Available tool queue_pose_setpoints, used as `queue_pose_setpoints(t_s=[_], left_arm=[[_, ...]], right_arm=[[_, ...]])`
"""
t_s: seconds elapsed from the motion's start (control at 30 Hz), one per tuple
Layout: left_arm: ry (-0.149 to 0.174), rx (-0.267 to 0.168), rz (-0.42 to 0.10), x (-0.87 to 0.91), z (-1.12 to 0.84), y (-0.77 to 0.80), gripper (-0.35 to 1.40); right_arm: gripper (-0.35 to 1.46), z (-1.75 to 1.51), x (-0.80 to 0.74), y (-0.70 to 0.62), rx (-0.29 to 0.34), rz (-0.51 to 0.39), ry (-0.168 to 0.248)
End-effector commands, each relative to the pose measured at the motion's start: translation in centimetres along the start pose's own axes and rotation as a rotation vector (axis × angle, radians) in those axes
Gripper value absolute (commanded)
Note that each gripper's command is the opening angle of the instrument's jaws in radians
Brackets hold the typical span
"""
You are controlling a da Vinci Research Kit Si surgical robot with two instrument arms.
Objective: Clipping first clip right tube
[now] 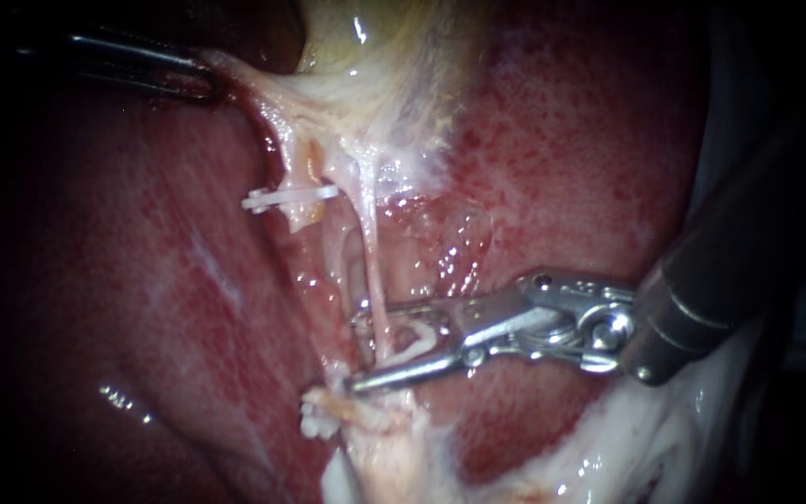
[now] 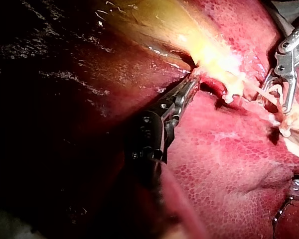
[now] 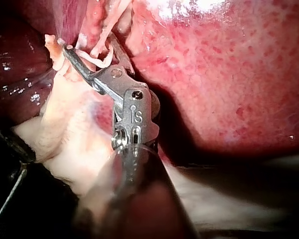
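— Item 1: your left instrument?
— It enters from the upper left. Its jaws are clamped on a fold of pale tissue just below the gallbladder, and the fold is stretched taut between them.

— Item 2: your right instrument?
— It enters from the right and lies across the liver. Its jaws stand apart. An open clip, white and curved, is seated between them and touches both, so they are gripping it.

— Item 3: the right tube?
— It is thin, pale and stretched, and runs down from the base of the gallbladder. Its lower stretch passes between my right jaws, inside the curve of the open clip. I cannot tell whether the clip touches it.

— Item 4: other entries?
— The left tube is thicker and yellowish, just beside the right tube. One closed clip, white, is set crosswise on it, well above my right jaws. One small white knobbly piece sits just below the tip of my lower jaw; I cannot tell what it is. The liver is red, mottled and wet, on both sides of the tubes
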Motion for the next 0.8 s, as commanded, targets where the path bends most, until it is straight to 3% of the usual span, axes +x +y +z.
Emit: queue_pose_setpoints(t_s=[0.03, 0.17, 0.53, 0.8], left_arm=[[0.000, 0.000, 0.000, 0.00, 0.00, 0.00, -0.35], [0.000, 0.000, 0.000, 0.00, 0.00, 0.00, -0.35], [0.000, 0.001, 0.000, 0.00, 0.00, 0.00, -0.35], [0.000, 0.001, 0.000, 0.00, 0.00, 0.00, -0.35]], right_arm=[[0.49, 0.01, 0.01, 0.00, 0.004, 0.006, 0.004], [0.49, 0.02, 0.02, -0.06, 0.023, 0.012, 0.015], [0.48, 0.04, 0.24, -0.44, 0.087, 0.024, 0.063], [0.38, 0.06, 0.25, -0.45, 0.094, 0.029, 0.063]])
